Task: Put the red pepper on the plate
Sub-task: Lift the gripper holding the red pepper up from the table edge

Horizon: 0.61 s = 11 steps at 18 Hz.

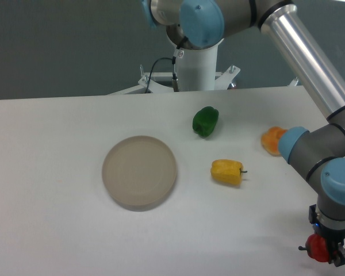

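The red pepper [317,247] is at the table's front right corner, its dark stem pointing left. My gripper [328,252] is held at a slight tilt over it. One dark fingertip [340,257] presses against the pepper's right side, and the jaws stand shut on it. The wrist hides the pepper's top and right part. The plate [139,171], a round beige-grey disc, lies left of the table's centre with nothing on it, far to the left of the gripper.
A yellow pepper [227,171] lies right of the plate. A green pepper [205,121] sits behind it. An orange pepper [272,140] is partly hidden by my arm's elbow joint [310,150]. The robot base [195,66] stands at the table's back edge.
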Motion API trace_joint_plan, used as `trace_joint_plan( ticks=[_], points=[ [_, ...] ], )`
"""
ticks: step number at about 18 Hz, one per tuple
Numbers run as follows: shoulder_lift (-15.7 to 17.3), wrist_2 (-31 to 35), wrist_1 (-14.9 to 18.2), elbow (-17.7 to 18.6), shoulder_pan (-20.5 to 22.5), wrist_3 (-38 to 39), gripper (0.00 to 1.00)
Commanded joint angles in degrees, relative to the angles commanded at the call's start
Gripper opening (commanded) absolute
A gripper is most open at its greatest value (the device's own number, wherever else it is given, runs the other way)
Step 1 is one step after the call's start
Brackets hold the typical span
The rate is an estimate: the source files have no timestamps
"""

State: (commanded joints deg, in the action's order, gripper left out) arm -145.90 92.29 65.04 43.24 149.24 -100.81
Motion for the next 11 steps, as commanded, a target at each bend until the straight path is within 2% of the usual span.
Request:
trace_joint_plan(
  ticks=[7,11],
  points=[
    [2.02,-0.44,0.17,2.19,-1.14,0.62,0.47],
    [8.33,-1.49,0.26,10.00,-1.23,0.79,0.47]
  ],
)
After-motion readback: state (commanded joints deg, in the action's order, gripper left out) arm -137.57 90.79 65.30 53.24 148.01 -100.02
